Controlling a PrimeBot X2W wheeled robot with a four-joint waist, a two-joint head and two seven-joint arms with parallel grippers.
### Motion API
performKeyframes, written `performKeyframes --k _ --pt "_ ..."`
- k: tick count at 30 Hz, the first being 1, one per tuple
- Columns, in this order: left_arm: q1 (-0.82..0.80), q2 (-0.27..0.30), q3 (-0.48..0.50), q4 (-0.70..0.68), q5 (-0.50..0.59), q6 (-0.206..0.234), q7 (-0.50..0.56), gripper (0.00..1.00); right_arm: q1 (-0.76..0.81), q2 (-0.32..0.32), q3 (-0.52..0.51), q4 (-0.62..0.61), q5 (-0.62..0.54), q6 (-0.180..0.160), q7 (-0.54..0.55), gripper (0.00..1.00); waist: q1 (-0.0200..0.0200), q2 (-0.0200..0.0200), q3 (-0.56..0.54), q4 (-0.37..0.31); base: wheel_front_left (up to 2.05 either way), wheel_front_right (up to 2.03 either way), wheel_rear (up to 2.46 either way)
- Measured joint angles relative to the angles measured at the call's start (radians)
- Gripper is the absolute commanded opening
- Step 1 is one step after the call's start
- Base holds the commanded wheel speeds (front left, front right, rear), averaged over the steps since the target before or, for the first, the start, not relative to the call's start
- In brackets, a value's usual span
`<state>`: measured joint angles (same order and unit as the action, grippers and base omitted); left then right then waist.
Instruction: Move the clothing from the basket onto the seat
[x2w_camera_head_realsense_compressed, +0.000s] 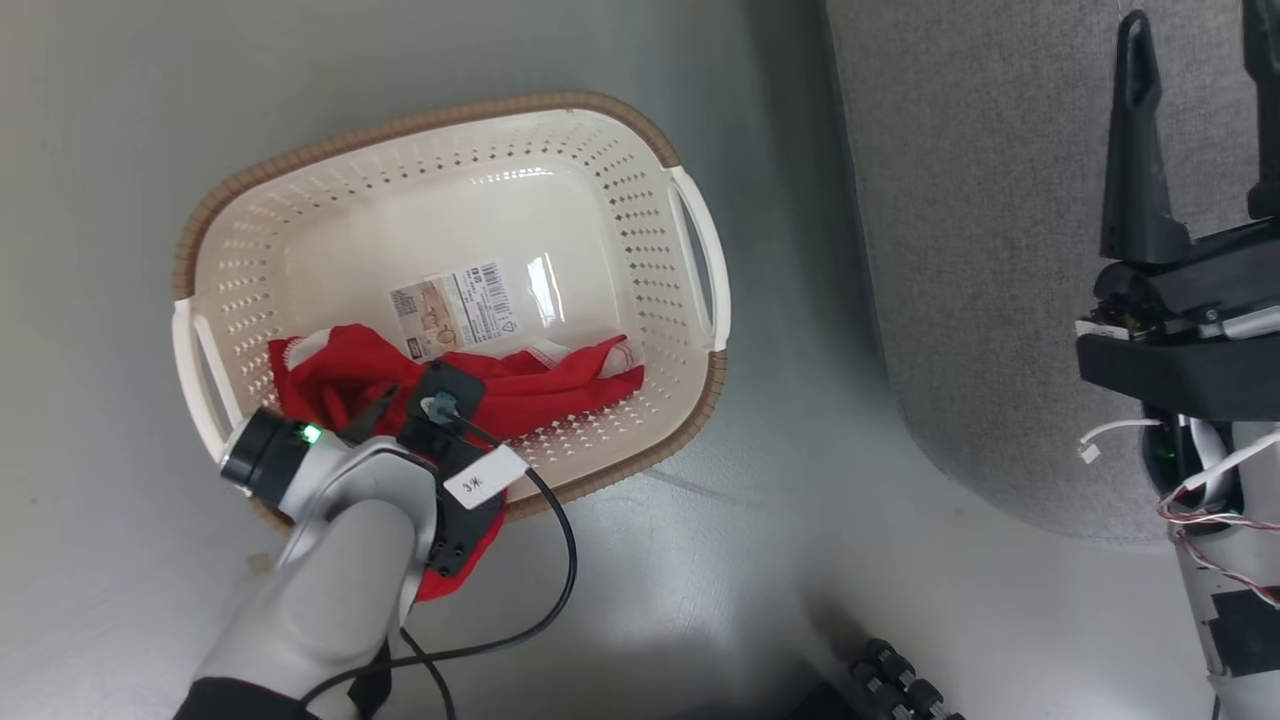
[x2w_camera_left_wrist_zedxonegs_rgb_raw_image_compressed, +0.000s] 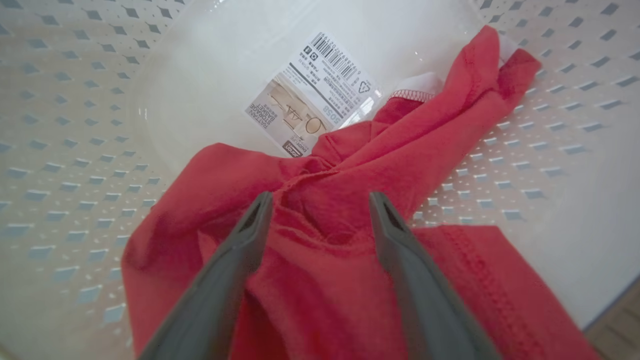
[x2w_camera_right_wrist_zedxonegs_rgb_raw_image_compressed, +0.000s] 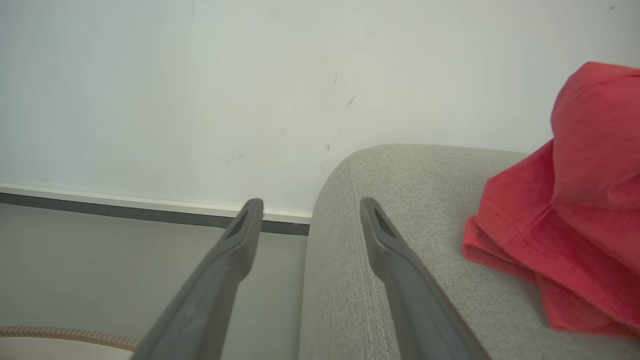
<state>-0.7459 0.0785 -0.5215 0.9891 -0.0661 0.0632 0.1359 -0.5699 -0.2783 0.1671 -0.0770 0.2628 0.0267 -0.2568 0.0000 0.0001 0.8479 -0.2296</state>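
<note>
The cream basket (x2w_camera_head_realsense_compressed: 450, 120) stands on the floor, left of the grey seat (x2w_camera_head_realsense_compressed: 1000, 250). Red clothing (x2w_camera_head_realsense_compressed: 560, 385) lies crumpled along the basket's near side, and part of it hangs over the near rim. My left gripper (x2w_camera_left_wrist_zedxonegs_rgb_raw_image_compressed: 321, 200) is open, its fingers straddling a raised fold of the red clothing (x2w_camera_left_wrist_zedxonegs_rgb_raw_image_compressed: 400, 150) inside the basket (x2w_camera_left_wrist_zedxonegs_rgb_raw_image_compressed: 75, 125). My right gripper (x2w_camera_right_wrist_zedxonegs_rgb_raw_image_compressed: 310, 205) is open and empty, hovering over the seat's (x2w_camera_right_wrist_zedxonegs_rgb_raw_image_compressed: 400, 175) rounded corner. Another red garment (x2w_camera_right_wrist_zedxonegs_rgb_raw_image_compressed: 575, 200) lies on the seat to the right of it.
A product label (x2w_camera_left_wrist_zedxonegs_rgb_raw_image_compressed: 315, 95) is stuck to the basket's bare bottom. My pale left forearm (x2w_camera_head_realsense_compressed: 340, 540) and its black cable cover the basket's near rim. Black rollers (x2w_camera_head_realsense_compressed: 900, 680) sit on the floor at the bottom. A white wall (x2w_camera_right_wrist_zedxonegs_rgb_raw_image_compressed: 200, 75) with a baseboard stands behind the seat.
</note>
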Motion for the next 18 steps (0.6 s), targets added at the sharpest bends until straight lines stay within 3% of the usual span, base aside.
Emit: performKeyframes --k 16,18 --pt "-0.069 0.009 -0.001 0.091 0.033 0.043 0.075 0.98 -0.014 0.035 0.012 0.018 -0.008 0.018 0.000 1.00 0.0000 -0.0002 0.033 -0.045 0.00 0.00 0.00" --pt "-0.071 0.009 0.001 0.098 0.033 0.044 0.082 0.44 -0.014 0.038 0.012 0.021 -0.008 0.020 0.000 1.00 0.0001 -0.0002 0.034 -0.047 0.00 0.00 0.00"
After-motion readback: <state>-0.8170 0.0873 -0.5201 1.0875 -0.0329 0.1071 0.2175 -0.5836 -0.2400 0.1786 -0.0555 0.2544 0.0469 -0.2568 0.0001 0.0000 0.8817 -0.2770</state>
